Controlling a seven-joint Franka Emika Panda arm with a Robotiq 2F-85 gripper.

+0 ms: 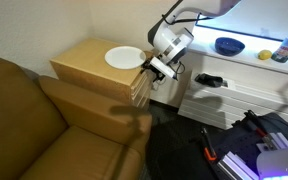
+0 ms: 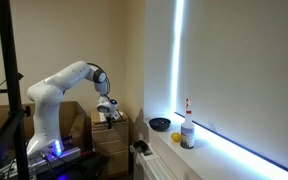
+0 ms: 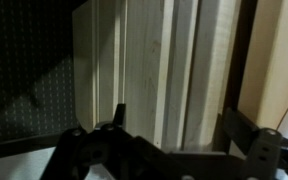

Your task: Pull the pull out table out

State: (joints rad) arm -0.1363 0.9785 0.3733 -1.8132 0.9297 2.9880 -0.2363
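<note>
My gripper hangs at the end table's front, jaws wide, astride the pale edge of the pull out table, which sits tucked in. I judge this the reach; next I pinch that edge and draw straight back.

The claw looks like matt black plastic with a white shell. It sits on an arm of smooth, glossy white plastic. Right in front of the claw, the pull-out board is light tan wood, smooth, with a faint straight grain and a dull sheen. Beside the claw, the end table is pale matt wood and carries a smooth white plate. Further off on that same side, the armchair looks like brown leather with a soft shine. To one side of the claw in the wrist view, the floor is dark, rough and speckled. Beyond the claw, a glossy blue bowl sits on a smooth white ledge.
</note>
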